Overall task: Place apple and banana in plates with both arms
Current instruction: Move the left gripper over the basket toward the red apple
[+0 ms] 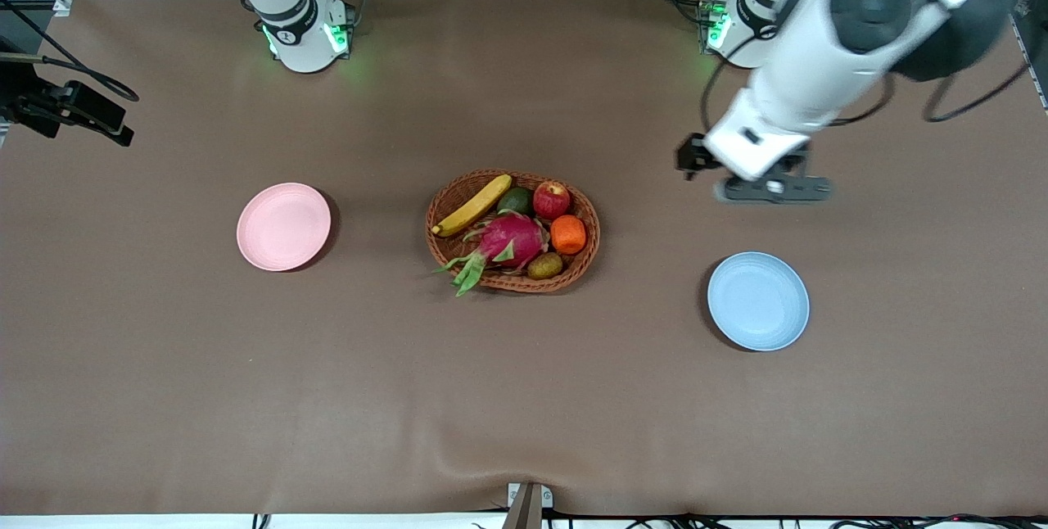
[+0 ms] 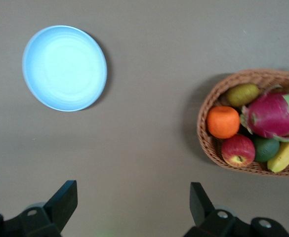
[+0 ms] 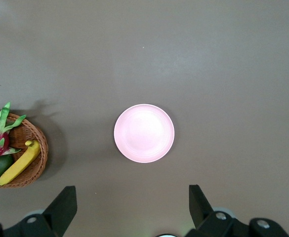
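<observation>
The red apple (image 1: 552, 200) (image 2: 238, 150) and the yellow banana (image 1: 473, 205) (image 2: 286, 154) (image 3: 20, 163) lie in a wicker basket (image 1: 442, 200) at the table's middle. A pink plate (image 1: 283, 226) (image 3: 144, 133) sits toward the right arm's end and a blue plate (image 1: 758, 300) (image 2: 64, 68) toward the left arm's end; both hold nothing. My left gripper (image 1: 774, 187) (image 2: 133, 190) hangs open over bare cloth between the blue plate and the basket. My right gripper (image 3: 132, 192) is open high over bare cloth by the pink plate; the front view shows it at the left edge.
The basket also holds a magenta dragon fruit (image 1: 508, 241), an orange (image 1: 568, 234), a green avocado (image 1: 516, 200) and a brownish kiwi (image 1: 544, 265). Brown cloth covers the table.
</observation>
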Controlling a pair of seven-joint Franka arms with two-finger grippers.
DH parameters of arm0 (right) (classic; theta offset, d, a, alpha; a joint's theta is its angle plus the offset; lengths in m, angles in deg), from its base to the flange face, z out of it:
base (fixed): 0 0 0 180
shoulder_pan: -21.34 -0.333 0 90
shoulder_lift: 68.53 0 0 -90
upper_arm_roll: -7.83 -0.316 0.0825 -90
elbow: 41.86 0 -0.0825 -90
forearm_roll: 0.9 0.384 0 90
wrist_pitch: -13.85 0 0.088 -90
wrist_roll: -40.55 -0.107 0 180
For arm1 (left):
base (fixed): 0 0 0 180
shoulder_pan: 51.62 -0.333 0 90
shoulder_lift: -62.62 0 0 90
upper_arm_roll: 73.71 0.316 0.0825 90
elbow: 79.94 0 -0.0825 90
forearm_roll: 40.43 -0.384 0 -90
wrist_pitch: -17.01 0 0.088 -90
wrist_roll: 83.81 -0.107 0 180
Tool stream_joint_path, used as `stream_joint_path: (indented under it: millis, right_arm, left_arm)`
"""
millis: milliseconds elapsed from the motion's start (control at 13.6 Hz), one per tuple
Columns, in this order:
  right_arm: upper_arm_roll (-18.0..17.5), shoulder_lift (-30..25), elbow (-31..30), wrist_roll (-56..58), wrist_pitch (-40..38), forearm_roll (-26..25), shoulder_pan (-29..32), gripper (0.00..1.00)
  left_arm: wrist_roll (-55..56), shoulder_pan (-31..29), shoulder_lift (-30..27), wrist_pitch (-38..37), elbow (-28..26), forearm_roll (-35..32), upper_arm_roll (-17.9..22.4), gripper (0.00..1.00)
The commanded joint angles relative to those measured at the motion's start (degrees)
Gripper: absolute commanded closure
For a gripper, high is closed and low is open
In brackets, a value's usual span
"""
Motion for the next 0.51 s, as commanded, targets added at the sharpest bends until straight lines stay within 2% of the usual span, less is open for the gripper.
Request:
stream_joint_path:
  millis: [0,220,441]
  right_arm:
    - [-0.3,0.4,1.2,0.4,-0.5,0.9,0.6,0.00]
    - [-0.3,0.4,1.2,0.4,-0.5,0.9,0.6,0.00]
    - [-0.3,0.4,1.2,0.3,-0.5,0.9,0.6,0.00]
  left_arm:
    - [1.3,4.0,2.9,1.7,-0.3,-1.9,-0.4,0.00]
    - [2.1,10.1,8.1,1.8,0.2,-4.0,-0.3,0.00]
    - [4.0,12.5,11.8,1.8,0.5,-6.7,-0.4,0.00]
